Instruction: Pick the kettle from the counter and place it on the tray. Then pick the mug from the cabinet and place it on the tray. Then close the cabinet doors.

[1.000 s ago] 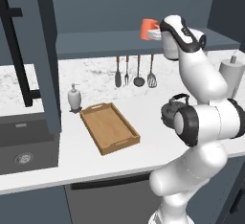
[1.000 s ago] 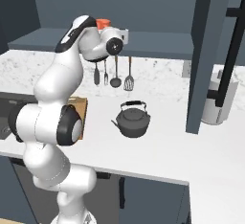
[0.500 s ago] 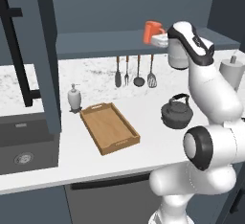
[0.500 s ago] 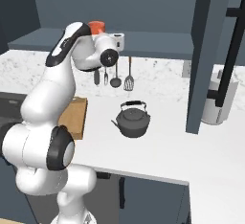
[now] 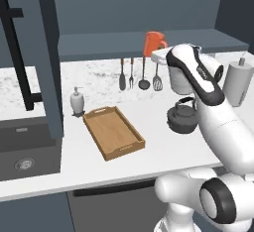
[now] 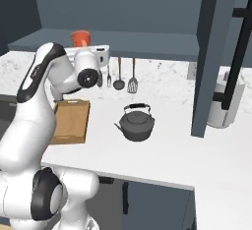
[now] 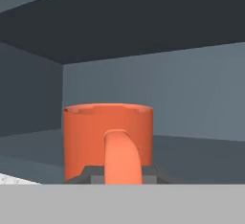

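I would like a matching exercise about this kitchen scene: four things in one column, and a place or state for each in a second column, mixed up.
Things:
1. mug
2. kettle
3. tray
4. soap dispenser

Places or states:
A. empty, on the counter
B. on the counter, below the hanging utensils
C. standing just behind the tray's far end
D. at the cabinet shelf, gripped by the shut hand

Pairs: 1-D, 2-B, 3-A, 4-C
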